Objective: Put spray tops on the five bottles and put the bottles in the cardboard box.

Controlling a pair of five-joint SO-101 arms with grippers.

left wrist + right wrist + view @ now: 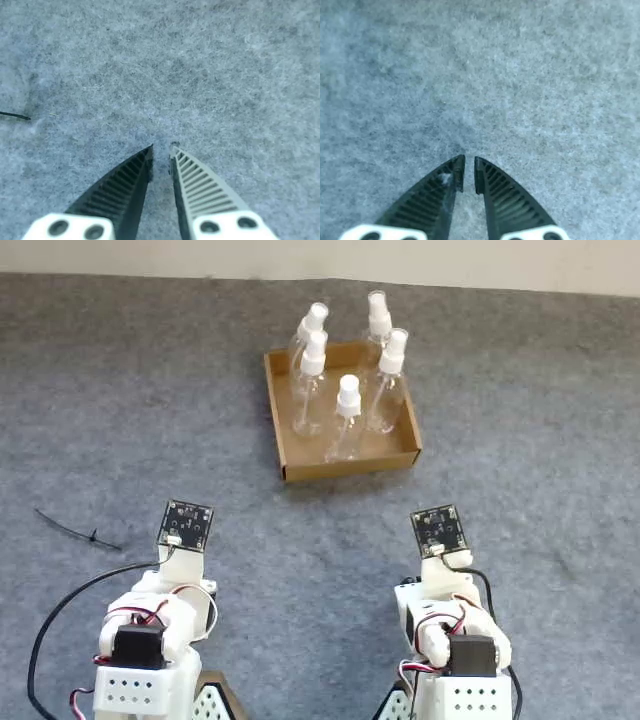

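Note:
Several clear bottles [347,420] with white spray tops [348,395] stand upright inside the shallow cardboard box [290,465] at the middle back of the grey felt table. Both arms sit folded at the near edge, well short of the box. The left gripper [161,150] hangs just above bare felt, its fingers almost touching and holding nothing. The right gripper [469,162] is likewise shut over bare felt, empty. In the high view the left arm [160,620] and right arm [450,625] rest at the front left and front right.
A black cable tie [78,532] lies on the felt left of the left arm; its tip [15,116] is visible in the left wrist view. A pale wall edge runs along the far side of the table.

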